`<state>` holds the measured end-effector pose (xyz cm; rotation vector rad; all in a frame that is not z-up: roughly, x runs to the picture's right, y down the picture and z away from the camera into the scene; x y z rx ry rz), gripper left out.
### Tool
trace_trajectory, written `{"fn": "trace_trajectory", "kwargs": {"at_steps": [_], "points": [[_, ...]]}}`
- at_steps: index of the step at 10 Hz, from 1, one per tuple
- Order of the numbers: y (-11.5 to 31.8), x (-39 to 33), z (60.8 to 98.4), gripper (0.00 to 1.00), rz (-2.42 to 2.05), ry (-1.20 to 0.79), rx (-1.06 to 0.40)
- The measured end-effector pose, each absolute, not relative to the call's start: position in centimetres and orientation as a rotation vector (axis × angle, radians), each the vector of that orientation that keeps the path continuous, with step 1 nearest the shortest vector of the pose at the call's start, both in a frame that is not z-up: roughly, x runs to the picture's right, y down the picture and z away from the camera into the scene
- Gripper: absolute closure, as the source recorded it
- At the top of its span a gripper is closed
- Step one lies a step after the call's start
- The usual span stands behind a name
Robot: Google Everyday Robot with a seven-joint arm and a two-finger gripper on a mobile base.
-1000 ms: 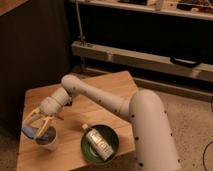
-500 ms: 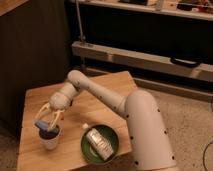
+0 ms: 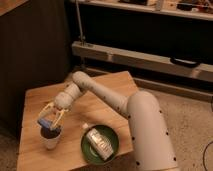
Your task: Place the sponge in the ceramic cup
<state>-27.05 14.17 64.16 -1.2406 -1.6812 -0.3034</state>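
As jaws release sponge (image 3: pixel 44 121), over ceramic cup (image 3: pixel 50 142)

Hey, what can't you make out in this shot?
- Camera view: inside of the ceramic cup, hidden by the hand just above it.
- Camera view: a small part of the sponge, covered by the hand.
- Camera view: print on the bottle on the green plate, too small.

Gripper (image 3: pixel 51 124) now centred over ceramic cup (image 3: pixel 50 143)
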Motion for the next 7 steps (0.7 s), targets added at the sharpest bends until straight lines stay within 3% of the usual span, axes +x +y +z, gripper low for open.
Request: {"fn": "trace_trajectory", "kwargs": {"at_steps": [4,7], "points": [[14.5,-28.2,62.7,0.2,-0.282,-1.65,-1.256],[13.1,-26.8,65.1,0.2,-0.163,-1.553,-1.231]]}}
